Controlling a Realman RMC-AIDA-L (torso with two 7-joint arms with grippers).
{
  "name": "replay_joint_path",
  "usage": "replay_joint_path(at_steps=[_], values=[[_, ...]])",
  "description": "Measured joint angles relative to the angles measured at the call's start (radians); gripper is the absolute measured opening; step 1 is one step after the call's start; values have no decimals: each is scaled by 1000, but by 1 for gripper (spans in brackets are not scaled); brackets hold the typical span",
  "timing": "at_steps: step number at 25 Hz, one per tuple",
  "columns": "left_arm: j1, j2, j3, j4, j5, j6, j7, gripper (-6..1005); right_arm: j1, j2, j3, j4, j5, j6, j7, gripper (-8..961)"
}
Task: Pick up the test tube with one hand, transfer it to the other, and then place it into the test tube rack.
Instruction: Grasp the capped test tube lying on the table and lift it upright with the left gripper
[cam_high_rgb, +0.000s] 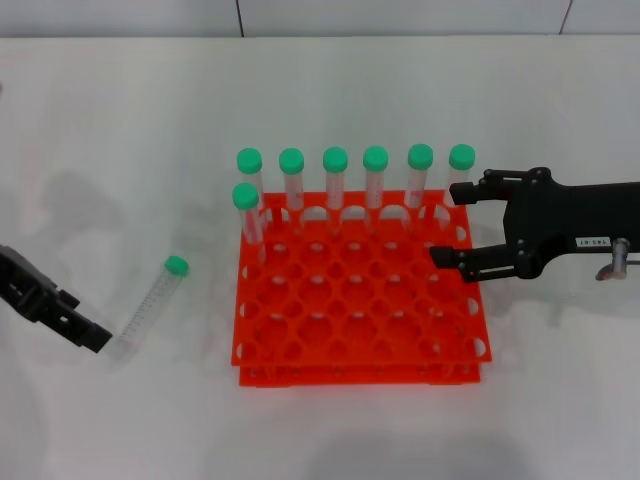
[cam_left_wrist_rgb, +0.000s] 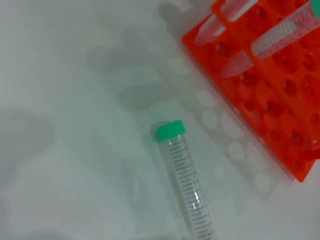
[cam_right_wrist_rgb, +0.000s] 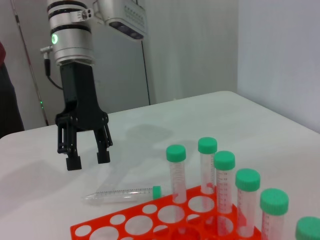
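Test tube with the green cap lies flat on the white table, toward the table's left edge and well apart from the orange-red test tube rack; its cap end points toward the far edge and the rack, its tapered tip toward the near left corner. Nothing grips it. The left pincer hangs just above the tube's tip end, its two black fingers spread apart and pointing down, not touching the tube. In the left wrist view the tube lies alone on the bare surface with a corner of the rack nearby.

The rack sits near the middle of the table. Six green-capped tubes stand upright in its far row, and a seventh stands in the next row at the rack's left side. The right pincer, bearing a small white label, hovers over the rack's right edge, fingers spread wide and empty.
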Motion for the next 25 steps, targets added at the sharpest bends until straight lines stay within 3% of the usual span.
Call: replay_joint_path(at_steps=[11, 25], values=[[-38, -4, 110, -23, 4, -22, -53, 848, 0, 0, -1, 0, 10, -1, -3, 837], [-45, -51, 111, -55, 1, -104, -37, 848, -1, 0, 1, -1, 10, -15, -5, 837]])
